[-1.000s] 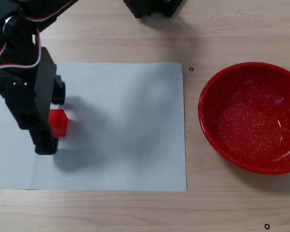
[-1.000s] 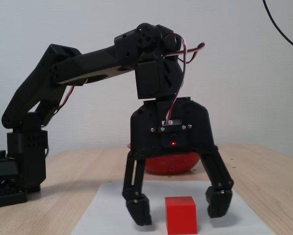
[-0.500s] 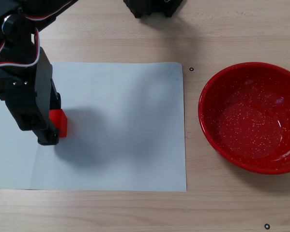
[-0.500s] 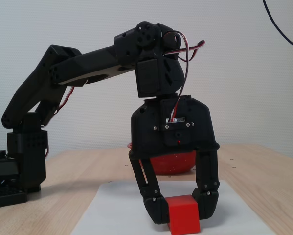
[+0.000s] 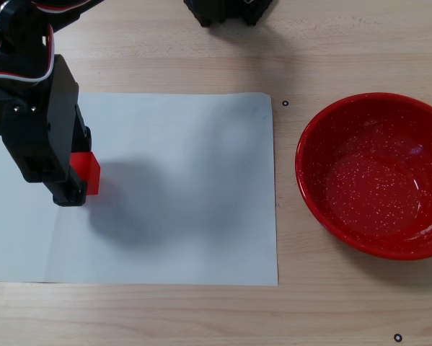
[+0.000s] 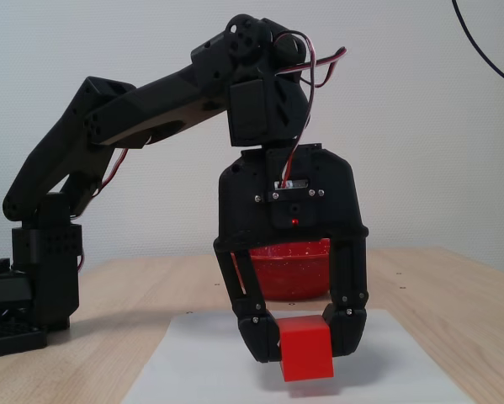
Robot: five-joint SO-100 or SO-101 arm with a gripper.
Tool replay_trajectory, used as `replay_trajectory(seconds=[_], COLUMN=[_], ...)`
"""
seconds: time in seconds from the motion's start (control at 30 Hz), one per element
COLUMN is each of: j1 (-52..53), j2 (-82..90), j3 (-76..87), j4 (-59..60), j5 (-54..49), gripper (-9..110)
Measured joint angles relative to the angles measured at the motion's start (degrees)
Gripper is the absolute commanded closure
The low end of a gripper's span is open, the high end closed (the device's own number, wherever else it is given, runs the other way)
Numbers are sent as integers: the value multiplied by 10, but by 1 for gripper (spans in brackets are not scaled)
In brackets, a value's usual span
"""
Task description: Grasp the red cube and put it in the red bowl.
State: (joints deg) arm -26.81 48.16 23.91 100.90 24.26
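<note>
The small red cube (image 5: 86, 171) (image 6: 306, 347) sits between the fingers of my black gripper (image 5: 77, 182) (image 6: 305, 341), which is shut on it and holds it lifted above the white paper (image 5: 172, 194) (image 6: 378, 362). In a fixed view from above, the gripper is over the paper's left part. The large glossy red bowl (image 5: 378, 173) with white speckles stands on the wooden table at the right, off the paper. In a fixed view from the front, the bowl (image 6: 289, 269) shows behind the gripper, partly hidden by it.
The arm's black base (image 6: 24, 295) stands at the left in a fixed view from the front, and shows at the top edge (image 5: 230, 11) in a fixed view from above. Small black marks (image 5: 285, 103) dot the table.
</note>
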Motion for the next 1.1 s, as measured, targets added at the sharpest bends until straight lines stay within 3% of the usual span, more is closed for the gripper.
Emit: replay_trajectory(seconds=[0.43, 1.1], j1=[13, 180], j2=[40, 277], j3=[-3, 27], j4=[17, 64], j5=[-19, -109], gripper=[101, 101])
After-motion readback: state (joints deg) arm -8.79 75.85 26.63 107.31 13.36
